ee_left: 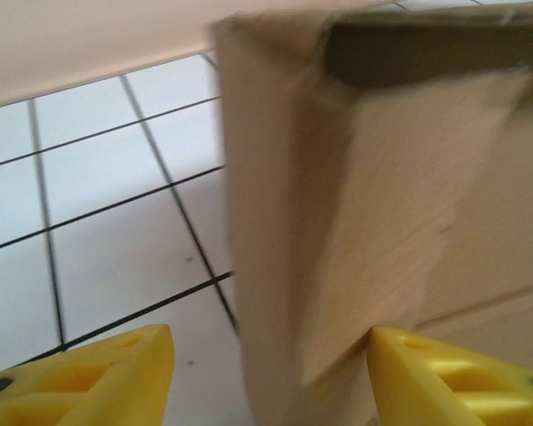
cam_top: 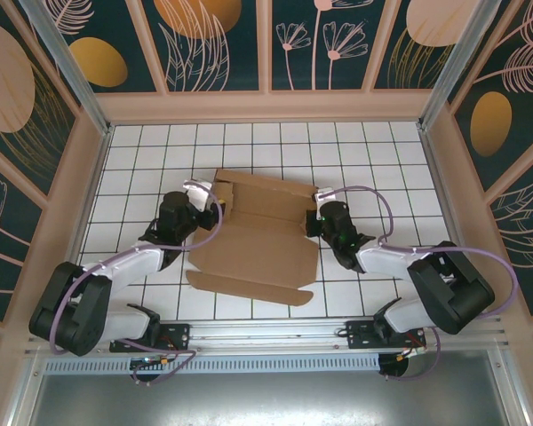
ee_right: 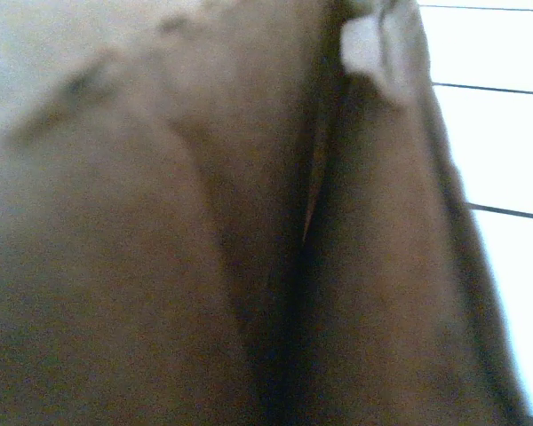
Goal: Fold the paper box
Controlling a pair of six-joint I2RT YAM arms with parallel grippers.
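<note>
The paper box is a brown cardboard sheet lying partly folded in the middle of the table, its back and side flaps raised. My left gripper is at its left side. In the left wrist view that gripper is open, its yellow fingers set apart on either side of a standing, blurred flap of the box without clamping it. My right gripper is against the box's right side flap. In the right wrist view, dark cardboard sits right up at the lens and hides the fingers.
The tabletop is white with a black grid. Dark, plant-patterned walls with pale pink frames close in the back and both sides. A metal rail carrying the arm bases runs along the near edge.
</note>
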